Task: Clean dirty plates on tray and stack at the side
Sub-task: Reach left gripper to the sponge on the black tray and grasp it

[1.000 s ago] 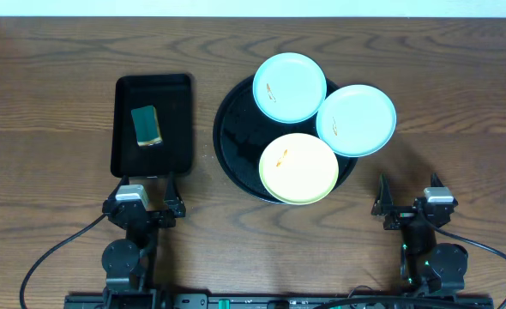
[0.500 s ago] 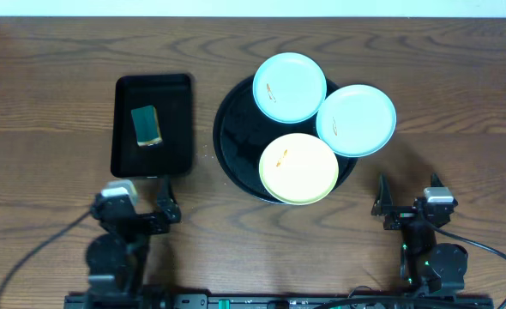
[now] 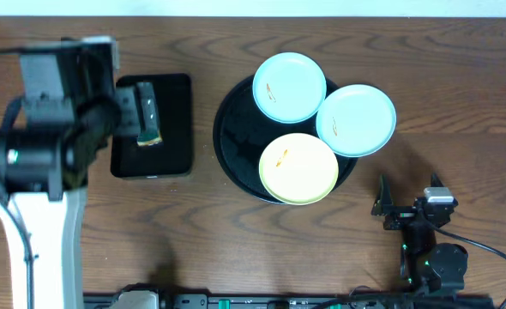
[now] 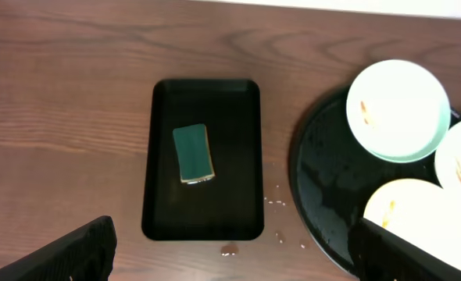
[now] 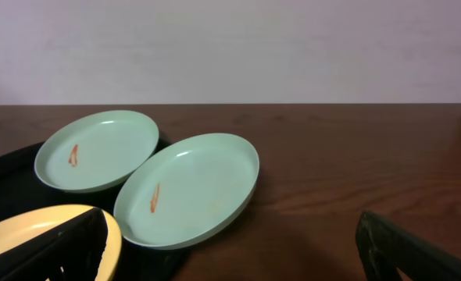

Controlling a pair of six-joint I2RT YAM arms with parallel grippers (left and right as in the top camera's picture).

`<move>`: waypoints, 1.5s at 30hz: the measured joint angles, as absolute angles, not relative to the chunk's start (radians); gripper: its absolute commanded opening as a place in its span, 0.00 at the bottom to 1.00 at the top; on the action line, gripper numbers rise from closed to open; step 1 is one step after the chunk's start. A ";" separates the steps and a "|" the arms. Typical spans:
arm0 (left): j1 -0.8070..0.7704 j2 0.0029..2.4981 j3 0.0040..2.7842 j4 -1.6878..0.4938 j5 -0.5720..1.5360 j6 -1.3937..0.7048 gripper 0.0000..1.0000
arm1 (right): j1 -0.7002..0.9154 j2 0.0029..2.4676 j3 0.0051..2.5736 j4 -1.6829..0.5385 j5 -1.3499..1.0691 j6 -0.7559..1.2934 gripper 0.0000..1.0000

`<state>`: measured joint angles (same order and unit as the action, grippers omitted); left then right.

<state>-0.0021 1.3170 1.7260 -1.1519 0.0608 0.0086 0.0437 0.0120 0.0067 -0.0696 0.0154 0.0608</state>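
Three plates lie on the round black tray [image 3: 233, 137], each with a small orange smear: a mint one [image 3: 289, 87] at the back, a second mint one [image 3: 356, 119] overhanging the right rim, and a yellow one [image 3: 298, 167] at the front. My left gripper [image 4: 238, 261] hangs open high above the table, nothing between its fingers, looking down on the rectangular tray. My right gripper [image 3: 407, 197] rests open near the front edge, right of the yellow plate. Its wrist view shows both mint plates [image 5: 98, 148] [image 5: 187, 187] and the yellow plate's edge [image 5: 12, 226].
A small rectangular black tray [image 4: 234, 164] holds a green sponge [image 4: 193, 154], left of the round tray. Small crumbs and a droplet [image 4: 230, 250] lie on the wood between them. My raised left arm [image 3: 47, 146] hides the table's left side from overhead.
My left arm has lifted from its rest at the front edge and swung up and back over the rectangular tray. The right arm and the plates have not moved.
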 measured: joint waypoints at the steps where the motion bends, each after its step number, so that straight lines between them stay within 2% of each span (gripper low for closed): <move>1: -0.002 1.341 1.732 -1.158 0.060 0.009 0.82 | 0.044 0.012 0.007 -0.070 0.015 0.061 0.99; 4: 0.001 1.407 1.732 -1.199 0.038 -0.014 0.83 | 0.044 0.012 0.007 -0.070 0.015 0.061 0.99; 5: 0.006 1.430 1.731 -1.208 0.027 -0.026 0.92 | 0.044 0.012 0.007 -0.069 0.015 0.061 0.99; 8: 0.047 1.540 1.708 -1.223 -0.004 -0.073 0.92 | 0.044 0.012 0.007 -0.069 0.015 0.061 0.99; 17: 0.113 1.837 1.672 -1.180 0.045 -0.105 0.84 | 0.044 0.012 0.007 -0.069 0.015 0.061 0.99; 31: 0.136 2.097 1.672 -1.065 0.076 -0.105 0.84 | 0.044 0.012 0.007 -0.069 0.015 0.061 0.99; 35: 0.136 2.159 1.672 -1.028 0.076 -0.104 0.63 | 0.044 0.012 0.007 -0.070 0.015 0.061 0.99; 36: 0.136 2.172 1.672 -1.020 0.076 -0.105 0.62 | 0.044 0.012 0.007 -0.070 0.015 0.061 0.99; 40: 0.136 2.189 1.672 -0.994 0.076 -0.105 0.63 | 0.044 0.012 0.007 -0.070 0.015 0.061 0.99; 43: 0.136 2.189 1.671 -0.986 0.076 -0.108 0.72 | 0.044 0.012 0.007 -0.070 0.015 0.061 0.99; 45: 0.136 2.189 1.665 -0.968 0.076 -0.105 0.74 | 0.044 0.012 0.007 -0.070 0.015 0.061 0.99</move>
<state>0.1364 2.1895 1.6653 -0.9684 0.0761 -0.1047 0.0437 0.0120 0.0067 -0.0696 0.0154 0.0608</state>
